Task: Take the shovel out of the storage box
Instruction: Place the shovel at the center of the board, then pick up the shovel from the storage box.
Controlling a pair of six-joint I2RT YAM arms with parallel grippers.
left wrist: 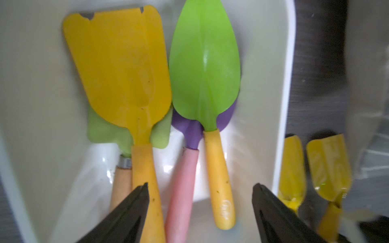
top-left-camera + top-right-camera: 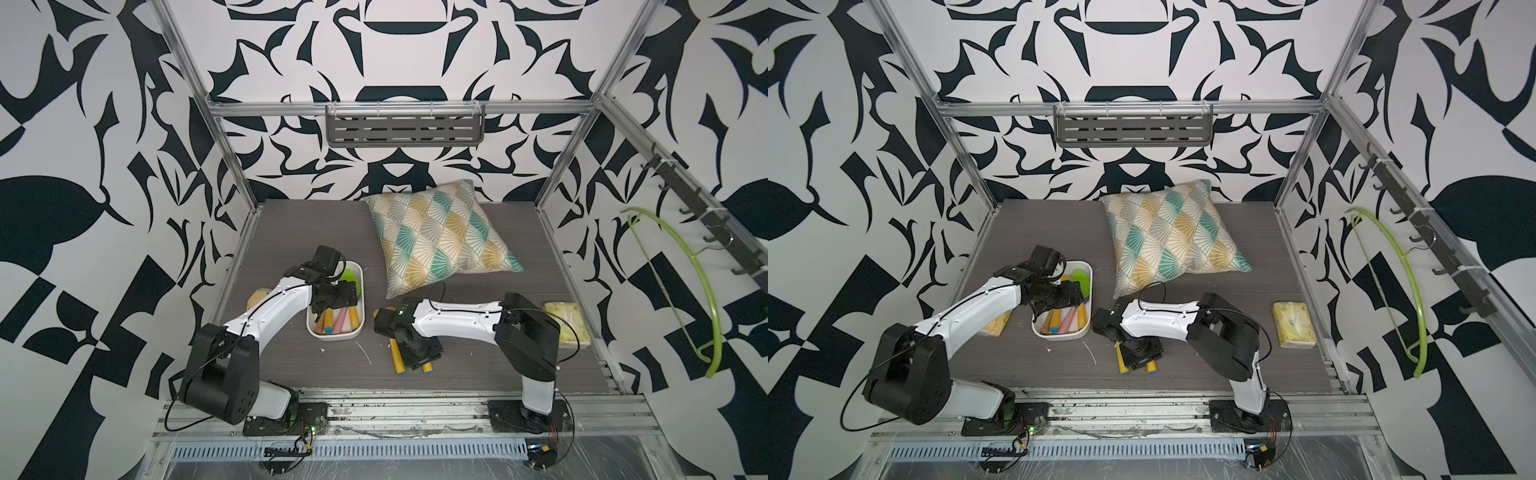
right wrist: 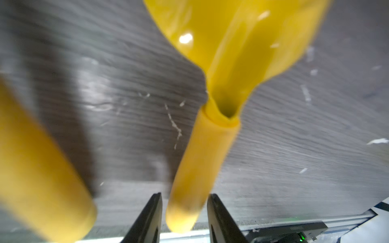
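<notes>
Over the shallow white plastic storage box (image 1: 284, 105), which is set on the grey wood-grain tabletop (image 2: 291, 232), the left gripper (image 1: 200, 185) is seen with its jaws spread wide and nothing clasped. Framed between the jaws are the pink handle of a purple-bladed shovel (image 1: 185, 168) and the yellow handle of a green pointed-blade plastic shovel (image 1: 204, 63), which is laid on top of it.

4 shovels are contained in the box. Beside those 2, a yellow square-bladed shovel (image 1: 122, 69) is stacked on a pale green-bladed shovel with a wooden handle (image 1: 99, 130). Both lower blades are largely covered.

Outside the box, an all-yellow shovel (image 3: 210, 151) is laid on the tabletop beside another yellow shovel (image 3: 37, 168). The jaws of the right gripper (image 3: 184, 194) are set either side of the first handle with a slim gap showing, so nothing is clamped. In both top views these 2 blades are mostly hidden by the arm, and the wrist views are blurred.
</notes>
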